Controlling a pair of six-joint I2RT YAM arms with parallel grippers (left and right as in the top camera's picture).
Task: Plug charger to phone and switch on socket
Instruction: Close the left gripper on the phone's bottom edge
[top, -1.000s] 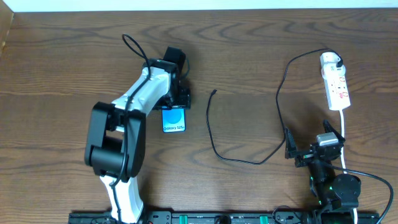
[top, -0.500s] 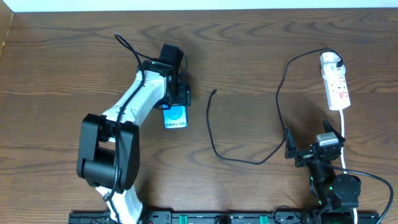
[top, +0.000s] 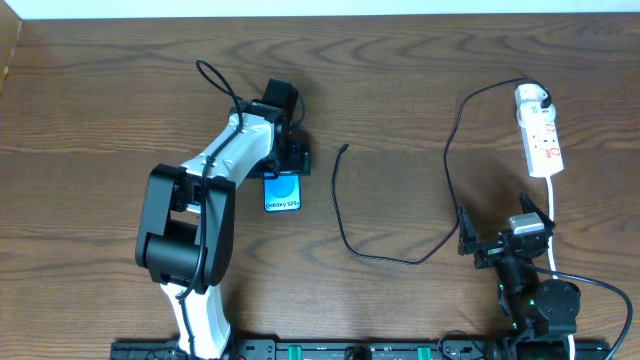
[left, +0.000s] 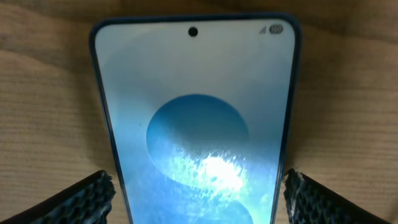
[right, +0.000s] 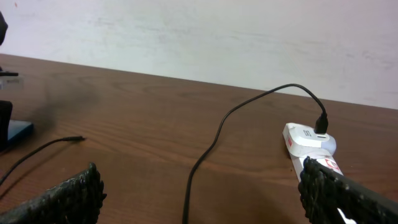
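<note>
The phone (top: 282, 192) lies flat left of centre, cyan screen up, white text at its near edge. My left gripper (top: 283, 171) is closed on its far half; in the left wrist view both fingers (left: 199, 199) press the sides of the phone (left: 193, 112). The charger cable (top: 340, 215) curves across the middle, its loose tip (top: 344, 149) right of the phone. Its white plug head (top: 531, 96) sits in the socket strip (top: 541, 140) at the far right. My right gripper (top: 505, 240) is open and empty near the front right, fingers wide (right: 199, 193).
The right wrist view shows the cable (right: 211, 143), its tip (right: 78, 138), the plug head (right: 305, 134) and strip end (right: 323, 165). The strip's white cord (top: 553, 215) runs down past my right arm. A pale wall borders the table's far edge (top: 320, 12).
My left arm swung slightly away and back, turning the phone a little with it. The phone is again close to where it was a second ago. The right arm has not moved.
</note>
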